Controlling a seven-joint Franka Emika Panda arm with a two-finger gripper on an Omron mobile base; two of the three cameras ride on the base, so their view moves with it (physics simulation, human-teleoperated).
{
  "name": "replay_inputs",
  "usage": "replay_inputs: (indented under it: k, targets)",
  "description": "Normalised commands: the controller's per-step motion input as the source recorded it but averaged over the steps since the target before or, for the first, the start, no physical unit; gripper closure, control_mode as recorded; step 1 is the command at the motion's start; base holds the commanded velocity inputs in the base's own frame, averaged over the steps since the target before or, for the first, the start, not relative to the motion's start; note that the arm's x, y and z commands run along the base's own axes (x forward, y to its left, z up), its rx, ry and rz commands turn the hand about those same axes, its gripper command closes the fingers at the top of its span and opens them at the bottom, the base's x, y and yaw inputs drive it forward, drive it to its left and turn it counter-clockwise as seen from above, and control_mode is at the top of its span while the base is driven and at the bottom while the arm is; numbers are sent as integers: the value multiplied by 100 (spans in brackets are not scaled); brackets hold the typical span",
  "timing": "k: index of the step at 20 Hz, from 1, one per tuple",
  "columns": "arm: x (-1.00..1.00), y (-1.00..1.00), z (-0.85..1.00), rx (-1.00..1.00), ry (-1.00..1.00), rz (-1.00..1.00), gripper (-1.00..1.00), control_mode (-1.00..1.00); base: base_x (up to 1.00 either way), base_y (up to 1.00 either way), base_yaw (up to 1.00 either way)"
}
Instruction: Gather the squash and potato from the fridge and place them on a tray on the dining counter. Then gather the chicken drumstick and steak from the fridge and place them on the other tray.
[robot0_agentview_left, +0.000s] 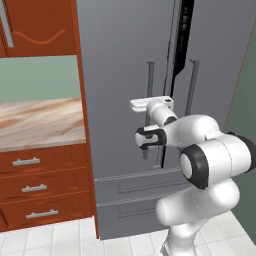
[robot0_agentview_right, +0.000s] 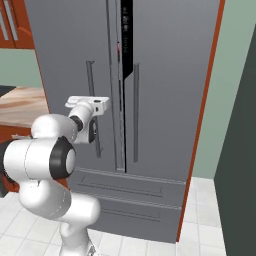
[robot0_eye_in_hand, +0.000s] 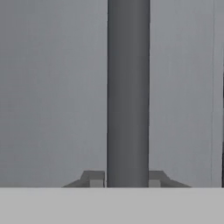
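Left base view: your gripper (robot0_agentview_left: 146, 106) sits at the left-door handle (robot0_agentview_left: 148, 80) of the fridge (robot0_agentview_left: 125, 60); doors barely ajar.
Right base view: same, hand at the bar; dark gap between the doors.
Hand view: fingertips (robot0_eye_in_hand: 93, 178) pinch the bar on both sides. Judged: opening stage, no food fetched yet.

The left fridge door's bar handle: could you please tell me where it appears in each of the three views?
Left base view: left door handle just right of centre, above the hand.
Right base view: left of centre, behind the hand.
Hand view: central vertical bar between the gripper fingertips.
Shared landmark: the dark door gap.
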Motion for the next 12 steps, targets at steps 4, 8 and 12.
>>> replay_inputs:
  k: [4,8,12]
  targets:
    - [-30,62,26,1,14,10,100,-100,0,0,0]
    - [-29,72,34,0,24,5,100,-100,0,0,0]
    - [-30,73,41,0,33,2,100,-100,0,0,0]
